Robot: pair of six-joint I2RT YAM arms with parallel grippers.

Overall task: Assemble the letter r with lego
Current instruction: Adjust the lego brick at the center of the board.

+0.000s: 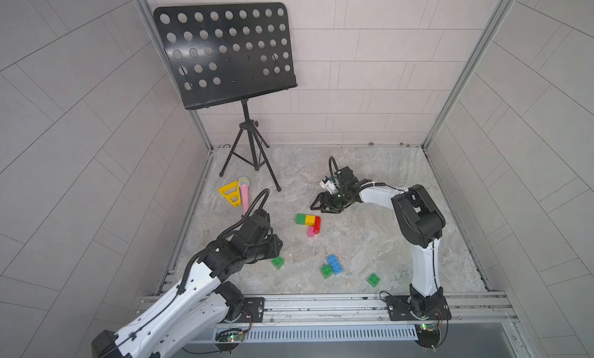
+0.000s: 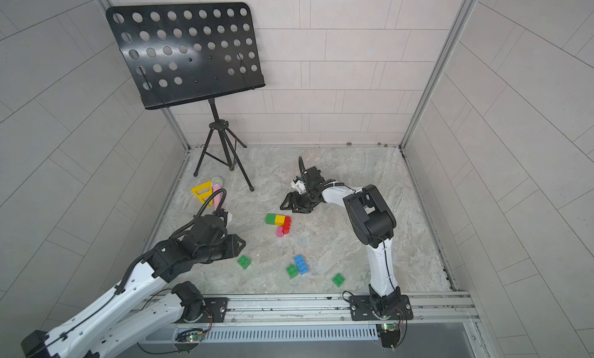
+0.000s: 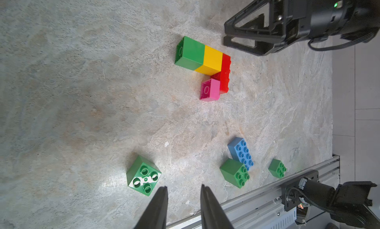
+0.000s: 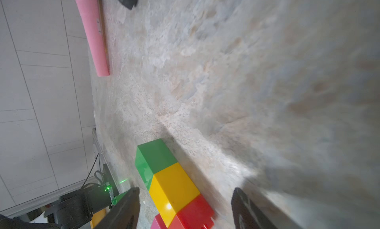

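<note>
A joined lego piece [image 1: 308,223] lies on its side mid-table: green [image 3: 190,53], yellow [image 3: 212,60], red [image 3: 225,73] and pink [image 3: 210,89] bricks. My right gripper [image 1: 321,208] hovers just behind it, open, its fingers either side of the yellow and red bricks [image 4: 185,192] without touching; that view is blurred. My left gripper [image 3: 184,187] is open and empty beside a loose green brick [image 3: 144,175] near the front left. A blue brick [image 1: 335,264] touches a second green brick [image 1: 327,271]. A third green brick [image 1: 373,280] sits further right.
A black music stand [image 1: 225,54] on a tripod stands at the back left. A yellow triangle [image 1: 229,194] and a pink toy microphone [image 1: 245,194] lie by the left wall. A metal rail [image 1: 321,303] runs along the front edge.
</note>
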